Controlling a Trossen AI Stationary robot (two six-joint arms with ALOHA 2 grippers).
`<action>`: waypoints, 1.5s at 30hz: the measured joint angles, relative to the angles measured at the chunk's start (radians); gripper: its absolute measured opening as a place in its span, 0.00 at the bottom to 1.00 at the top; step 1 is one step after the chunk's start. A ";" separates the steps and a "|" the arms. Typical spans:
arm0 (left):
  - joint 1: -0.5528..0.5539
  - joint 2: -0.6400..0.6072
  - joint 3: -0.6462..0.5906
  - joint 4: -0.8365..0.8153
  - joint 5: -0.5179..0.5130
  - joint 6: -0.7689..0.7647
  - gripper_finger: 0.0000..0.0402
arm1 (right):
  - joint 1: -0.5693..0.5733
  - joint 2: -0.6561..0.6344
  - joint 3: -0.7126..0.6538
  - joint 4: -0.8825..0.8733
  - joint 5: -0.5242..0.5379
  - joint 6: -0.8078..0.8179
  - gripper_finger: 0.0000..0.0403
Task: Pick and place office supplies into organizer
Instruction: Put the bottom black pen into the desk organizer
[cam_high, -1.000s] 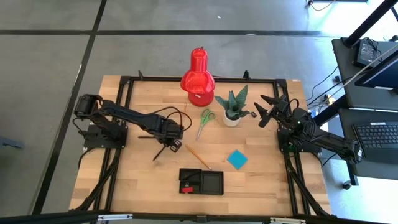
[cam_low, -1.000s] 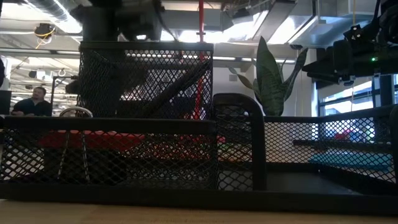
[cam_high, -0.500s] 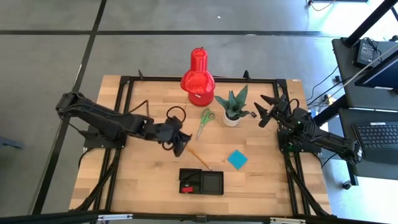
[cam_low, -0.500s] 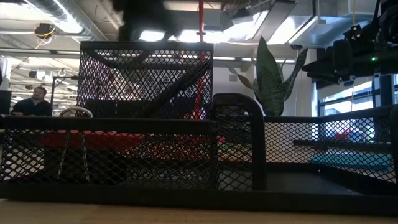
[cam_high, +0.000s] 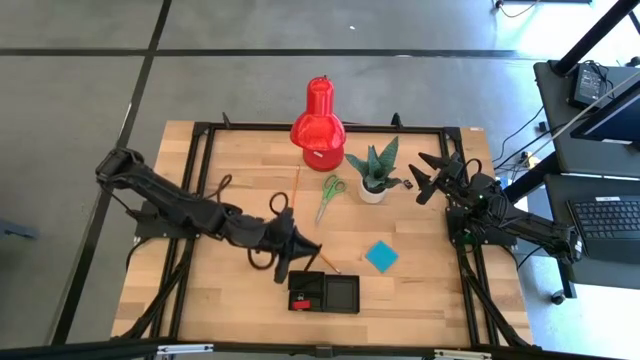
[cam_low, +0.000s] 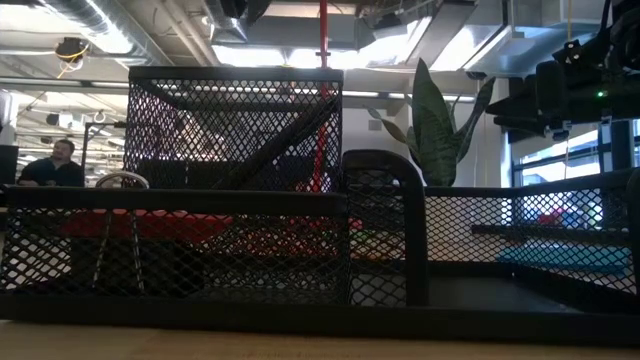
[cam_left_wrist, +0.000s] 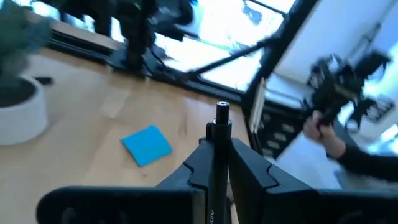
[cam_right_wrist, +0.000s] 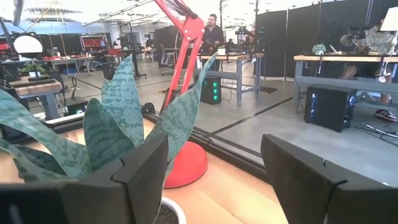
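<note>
Looking down from the high camera, I see my left tool (cam_high: 297, 248) stretched out over the middle of the worktop (cam_high: 230, 300), just behind the back-left corner of the organizer (cam_high: 325, 293). In the left wrist camera its fingers (cam_left_wrist: 252, 168) are clenched on a black pen (cam_left_wrist: 220, 140), which stands up between them with its capped end poking out past the tips. The organizer sits at the front of the worktop; its left compartment holds a small red piece (cam_high: 297, 296) and some dark bits I cannot make out, while the right compartment looks bare.

An orange pencil (cam_high: 318, 252) lies slanted on the wood just behind the organizer, close to the left tool. The blue note pad (cam_high: 381, 256) rests flat to the right of it, apart from the tray. The green-handled scissors (cam_high: 329, 194) lie further back, in front of the red lamp (cam_high: 319, 125) and just left of the potted plant (cam_high: 375, 170).

My right tool (cam_high: 425, 175) waits at the right side of the worktop, just beside the plant, with its fingers (cam_right_wrist: 134, 180) spread wide and nothing between them; the plant's leaves and the lamp's base fill its wrist camera.

The low camera looks straight through the organizer's black mesh (cam_low: 235, 130).
</note>
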 joint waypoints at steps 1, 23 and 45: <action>-0.006 0.013 0.000 0.004 0.012 0.009 0.08 | 0.000 0.000 0.000 0.000 0.000 0.000 0.65; -0.023 0.246 0.000 0.020 0.119 0.010 0.08 | 0.000 0.000 0.000 0.000 0.000 0.026 0.65; -0.022 0.315 0.000 0.020 0.150 -0.069 0.16 | 0.000 0.000 0.000 0.000 0.000 0.021 0.65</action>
